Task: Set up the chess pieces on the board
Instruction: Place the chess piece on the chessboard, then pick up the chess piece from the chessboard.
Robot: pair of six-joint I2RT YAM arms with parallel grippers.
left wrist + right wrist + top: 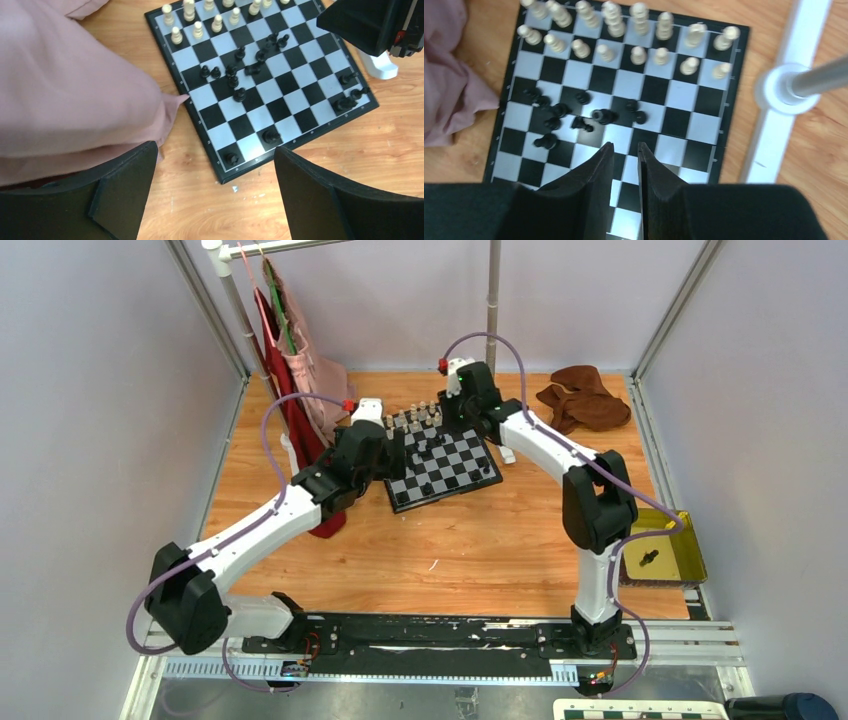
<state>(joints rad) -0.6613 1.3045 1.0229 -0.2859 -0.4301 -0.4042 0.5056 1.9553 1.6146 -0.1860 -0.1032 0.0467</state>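
Where the yellow tray [695, 552] stands: at 4 o'clock of the board, near the right arm's base. A small dark thing lies in it, perhaps a piece, too small to tell. If it is one and gets forgotten, the black side will be short.
Left gripper [214, 149]: jaws wide apart and holding nothing, above the board's 8 o'clock corner. A finger [125, 190] coming down there could push the corner and turn the whole board.
Pink cloth [75, 75]: at 9 o'clock, its fold touching the board's edge, just beside that finger. It could catch on the finger, drag over the squares and sweep pieces away.
Board [280, 110]: lies skewed on the wood between both grippers. Nothing seems to fix it, so any side push would probably shift every piece.
Black pieces [235, 75]: most crowd the middle squares, one seemingly on its side; a few stand on the near rows. Lifting one from the crowd may topple its neighbours.
Cream pieces [624, 30]: two rows along the 12 o'clock edge, apparently in place. A low arm could knock them.
Right gripper [625, 146]: jaws nearly together with a thin gap, nothing visible between them, above the board near 1 o'clock.
White rack foot [784, 90]: just beside the board at 3 o'clock, carrying a metal pole. The right arm could strike it.
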